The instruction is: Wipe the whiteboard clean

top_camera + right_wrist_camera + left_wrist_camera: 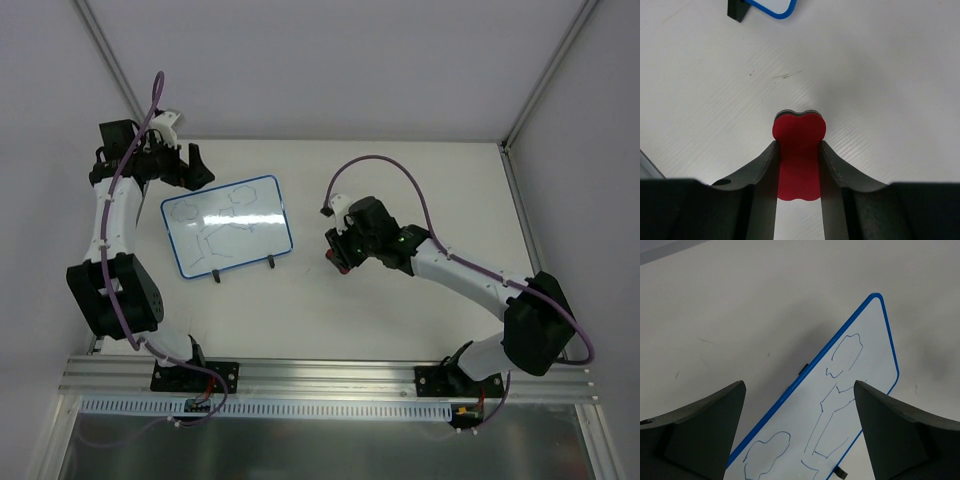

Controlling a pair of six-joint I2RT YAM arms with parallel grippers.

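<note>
The whiteboard (pixel 227 226), white with a blue rim and two black feet, lies on the table left of centre and bears thin dark line drawings. It also shows in the left wrist view (pixel 840 405). My left gripper (pixel 196 166) is open and empty, above the board's far left corner. My right gripper (pixel 338 254) is shut on the red eraser (pixel 798 150), to the right of the board and apart from it. A corner of the board (pixel 771 7) shows at the top of the right wrist view.
The white table (pixel 400 180) is bounded by white walls at the back and sides. A metal rail (pixel 320 375) runs along the near edge, where both arm bases are bolted.
</note>
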